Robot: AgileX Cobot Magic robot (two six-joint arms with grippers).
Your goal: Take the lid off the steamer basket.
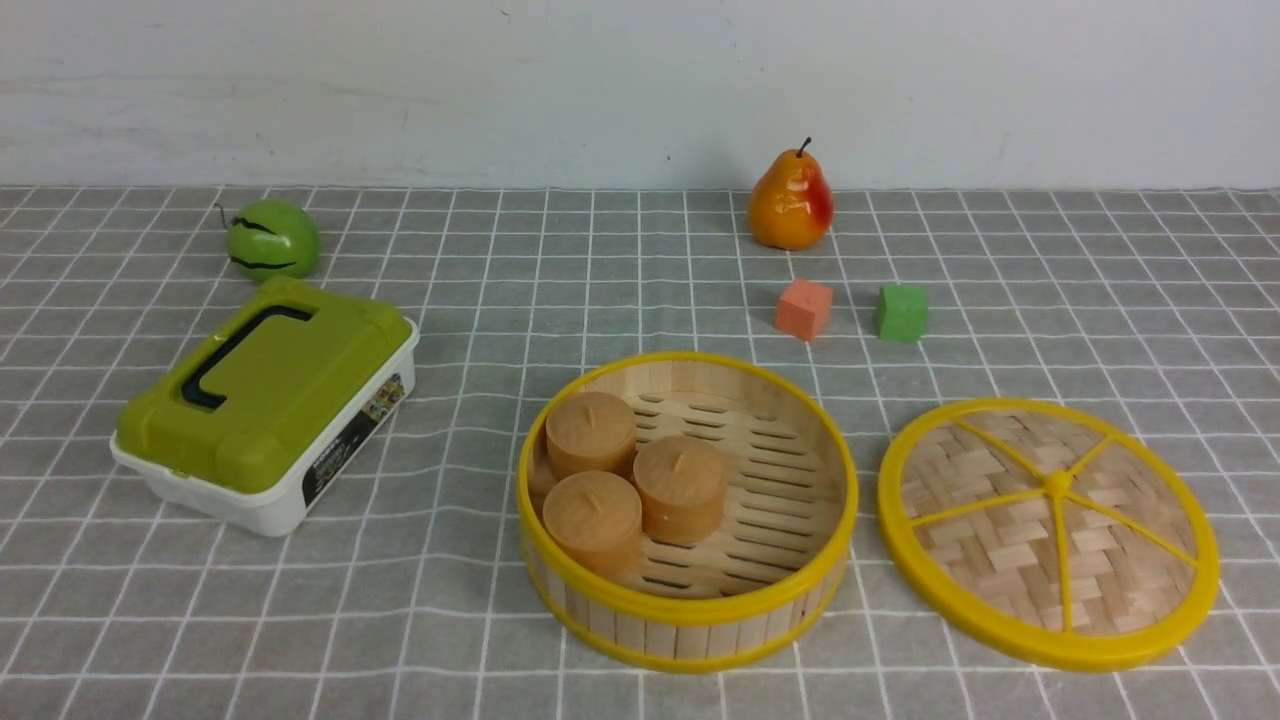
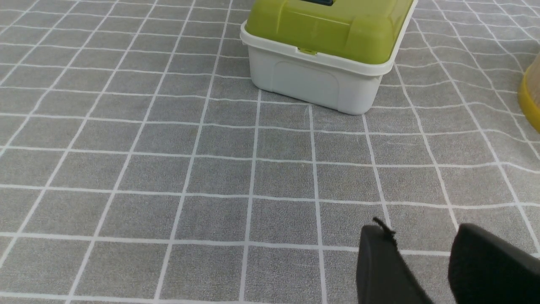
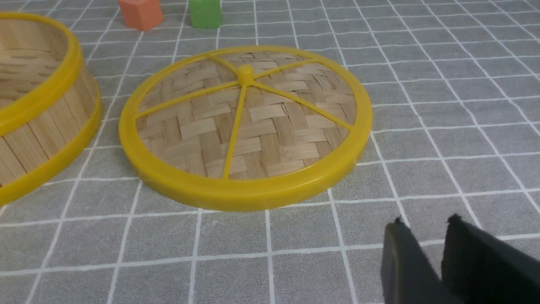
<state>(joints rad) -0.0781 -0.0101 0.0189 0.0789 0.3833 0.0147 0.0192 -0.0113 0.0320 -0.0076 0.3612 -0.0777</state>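
My right tool (image 3: 424,226) is empty, slightly parted; the light, stiff lid (image 1: 1130,535), at the basket's (image 1: 700,635) three o'clock, suits a rim grip.

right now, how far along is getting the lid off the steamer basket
It looks done. The round woven bamboo lid with yellow rim and spokes lies flat on the table, beside the round slatted bamboo steamer basket, whose open top shows three light-brown buns inside. Neither the black left gripper nor the black right gripper holds anything. Nothing seems left to do.
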